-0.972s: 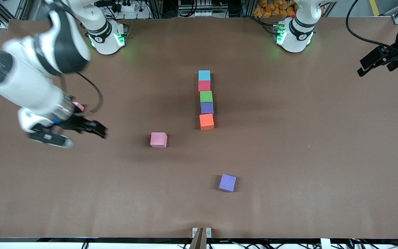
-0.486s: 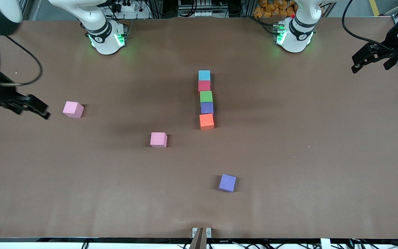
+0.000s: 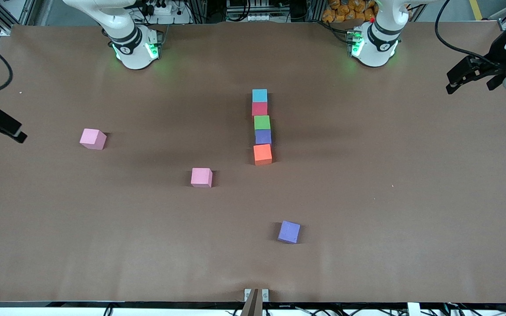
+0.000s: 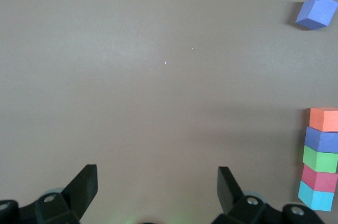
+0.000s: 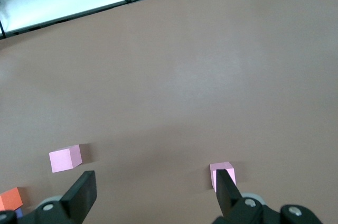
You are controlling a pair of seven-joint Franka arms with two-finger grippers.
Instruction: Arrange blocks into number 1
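Blocks forming the upright of a 1

Blocks are lining up mid-table: blue (image 3: 260, 95), red (image 3: 259, 108), green (image 3: 262, 122), purple (image 3: 263, 137) and orange (image 3: 262, 154), touching in a column. We are seeing two pink blocks (image 3: 93, 138) (image 3: 201, 177) and a second purple one (image 3: 289, 231) lying loose. Right gripper (image 5: 153, 192) and left gripper (image 4: 157, 188) are hanging wide open, empty, over their table ends.
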